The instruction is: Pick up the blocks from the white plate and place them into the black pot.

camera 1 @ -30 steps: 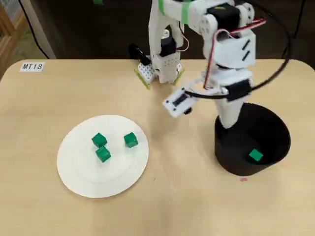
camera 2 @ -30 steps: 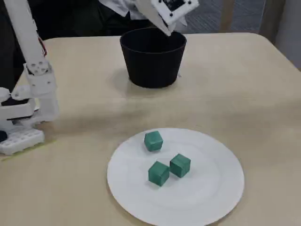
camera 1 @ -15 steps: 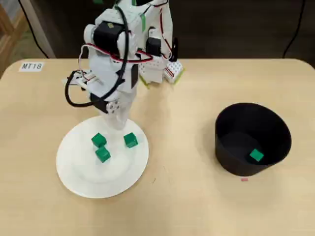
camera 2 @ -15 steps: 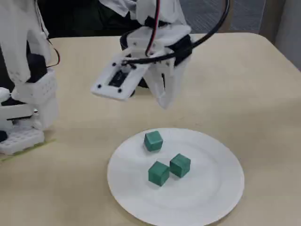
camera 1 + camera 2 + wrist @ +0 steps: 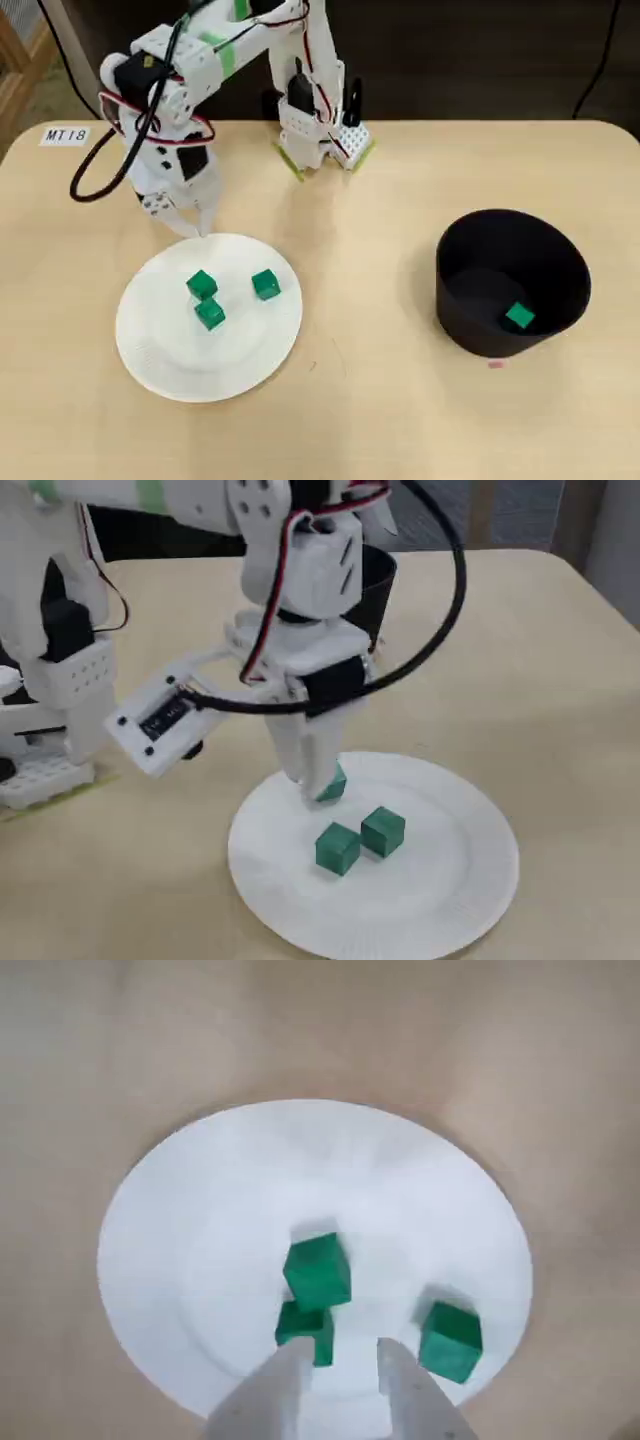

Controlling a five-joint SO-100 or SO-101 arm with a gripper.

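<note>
Three green blocks lie on the white plate: one at upper left, one just below it, one to the right. A further green block rests inside the black pot at the right. My gripper hangs over the plate's far rim, open and holding nothing. In the wrist view its fingertips point down near two close-set blocks, with the third to the right. In the fixed view the gripper partly hides one block, and the arm covers most of the pot.
The arm's white base stands at the table's far edge, seen at the left in the fixed view. A label reading MT18 sits at the far left corner. A small pink mark lies in front of the pot.
The arm has swung from above the pot across the table to the plate's far edge and come lower. The blocks on the plate and in the pot have not moved.
</note>
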